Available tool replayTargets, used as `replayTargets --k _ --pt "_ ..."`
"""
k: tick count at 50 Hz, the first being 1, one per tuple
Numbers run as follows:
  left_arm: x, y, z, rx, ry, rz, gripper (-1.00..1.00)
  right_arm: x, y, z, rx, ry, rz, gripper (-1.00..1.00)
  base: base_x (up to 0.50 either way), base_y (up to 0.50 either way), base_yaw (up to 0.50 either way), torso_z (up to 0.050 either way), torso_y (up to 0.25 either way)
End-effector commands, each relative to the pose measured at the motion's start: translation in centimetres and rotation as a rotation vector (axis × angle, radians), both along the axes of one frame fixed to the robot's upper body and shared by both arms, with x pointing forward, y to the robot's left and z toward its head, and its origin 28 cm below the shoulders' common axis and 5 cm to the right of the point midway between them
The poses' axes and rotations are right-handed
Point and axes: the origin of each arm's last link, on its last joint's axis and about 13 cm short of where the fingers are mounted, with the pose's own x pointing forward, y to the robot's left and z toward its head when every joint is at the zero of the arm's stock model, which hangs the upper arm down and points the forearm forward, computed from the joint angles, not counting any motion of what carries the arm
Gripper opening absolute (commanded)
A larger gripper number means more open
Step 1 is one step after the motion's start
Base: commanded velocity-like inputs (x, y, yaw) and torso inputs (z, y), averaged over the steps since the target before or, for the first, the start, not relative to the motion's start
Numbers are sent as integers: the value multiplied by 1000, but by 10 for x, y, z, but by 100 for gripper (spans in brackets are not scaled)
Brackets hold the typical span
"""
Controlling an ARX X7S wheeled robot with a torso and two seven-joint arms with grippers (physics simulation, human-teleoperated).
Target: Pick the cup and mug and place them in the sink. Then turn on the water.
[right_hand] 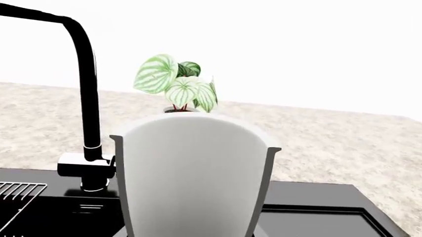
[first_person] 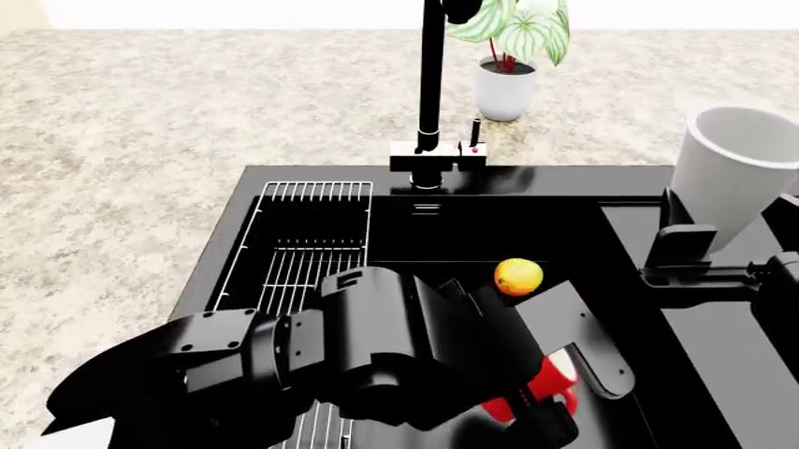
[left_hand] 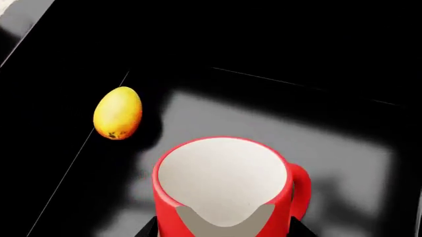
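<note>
My left gripper (first_person: 540,398) is shut on the red mug (first_person: 549,376), holding it low inside the black sink (first_person: 325,174). In the left wrist view the mug (left_hand: 224,197) stands upright with its handle to one side, and my left gripper (left_hand: 224,233) has a dark fingertip on each side of it. I cannot tell if the mug touches the basin floor (left_hand: 310,148). My right gripper (first_person: 734,232) is shut on the pale cup (first_person: 736,164), held high over the sink's right side. The cup (right_hand: 191,177) fills the right wrist view, above my right gripper (right_hand: 194,233). The black faucet (first_person: 432,94) stands behind the sink.
A yellow-orange fruit (first_person: 518,277) lies in the basin just beyond the mug; it also shows in the left wrist view (left_hand: 118,113). A wire rack (first_person: 306,245) covers the sink's left part. A white plant pot (first_person: 504,90) stands on the speckled counter.
</note>
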Motion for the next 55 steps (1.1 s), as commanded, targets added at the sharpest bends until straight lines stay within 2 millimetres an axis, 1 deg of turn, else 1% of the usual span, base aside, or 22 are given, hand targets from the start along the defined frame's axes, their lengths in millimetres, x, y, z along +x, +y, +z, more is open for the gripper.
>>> replayTargets --k 1,8,38,48,55 --pt "0 -2 -12 8 5 7 -100 1 -2 0 -9 -16 -9 -100 0 0 0 0 0" --pt "0 -3 -20 19 19 5 -100 2 -2 -2 -6 -12 -10 -100 1 0 0 0 1" --pt "0 -2 -40 70 36 9 -100 2 -3 -5 -3 -6 -12 -100 2 0 0 0 1" --pt "7 4 -40 164 -24 33 -100 2 -4 -5 1 -7 -13 -100 4 0 1 0 0" --pt "8 6 -41 194 -56 36 -100 1 -6 -6 5 -8 -15 -100 5 0 2 0 0"
